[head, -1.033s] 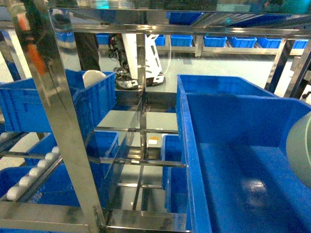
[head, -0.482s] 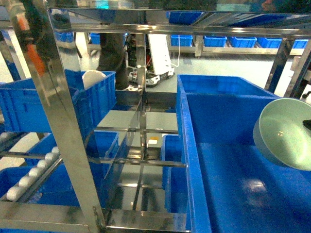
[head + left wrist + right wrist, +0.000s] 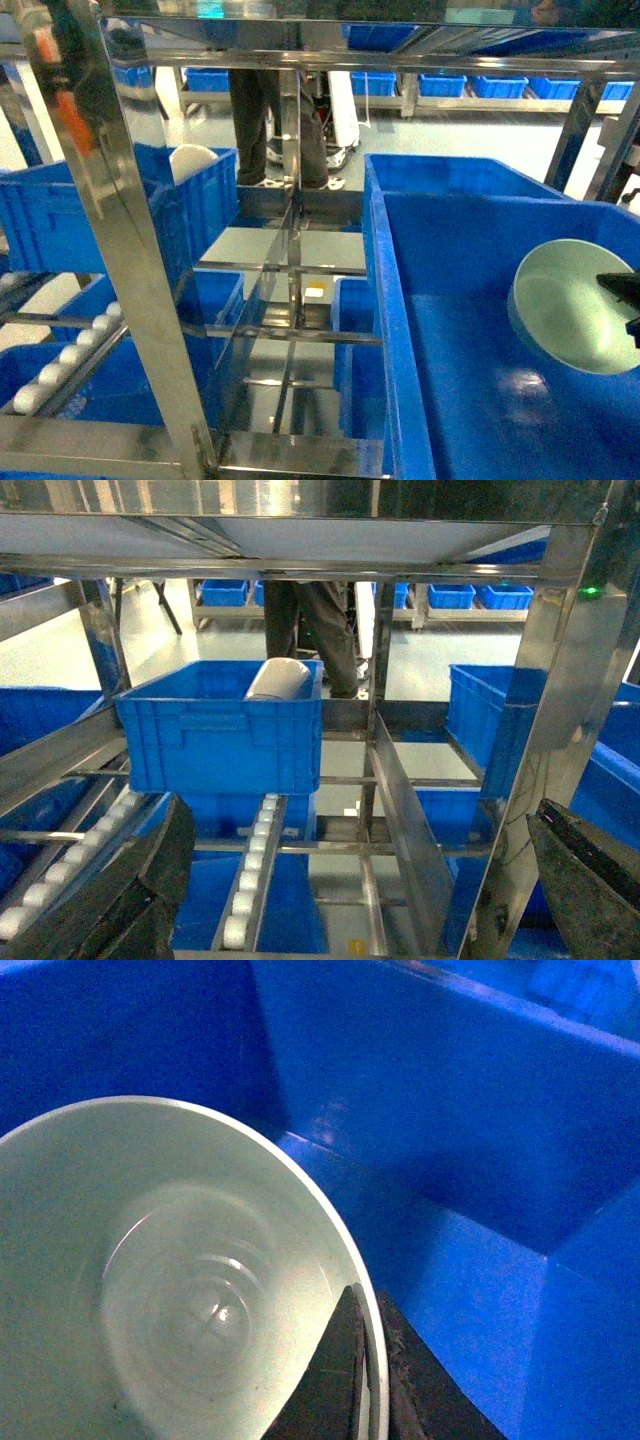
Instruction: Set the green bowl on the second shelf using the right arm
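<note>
Right gripper [image 3: 368, 1380]: closed on the bowl's rim, one dark finger inside the wall and one outside; in the head view only its dark tip shows at the right edge.
Bowl [image 3: 572, 306]: pale green, glossy, tilted with its open side toward the camera, held inside the big blue crate, above the crate floor; whether it touches the floor I cannot tell.
Bowl, wrist view [image 3: 170, 1280]: fills the lower left, empty, with ring-shaped glints at its bottom.
Change: half a second ago the bowl was higher and nearer the right edge, its rim above the crate's far wall; now it sits lower and further left, wholly within the crate. A second ago only a sliver of it showed at the right edge.
Crate [image 3: 470, 215]: large, blue, on the right of the steel rack, its near wall running down the middle of the head view.
Shelf [image 3: 290, 330]: steel rails and uprights, with white rollers [image 3: 60, 365] at lower left.
Left gripper [image 3: 360, 880]: jaws wide apart, holding nothing, dark fingers at both lower corners of its wrist view.
Left crate [image 3: 220, 730]: blue, on the roller rails, with a white domed object [image 3: 280, 680] standing in it.
Background: a person's legs [image 3: 262, 125] now stand behind the rack, where a white machine stood before.
</note>
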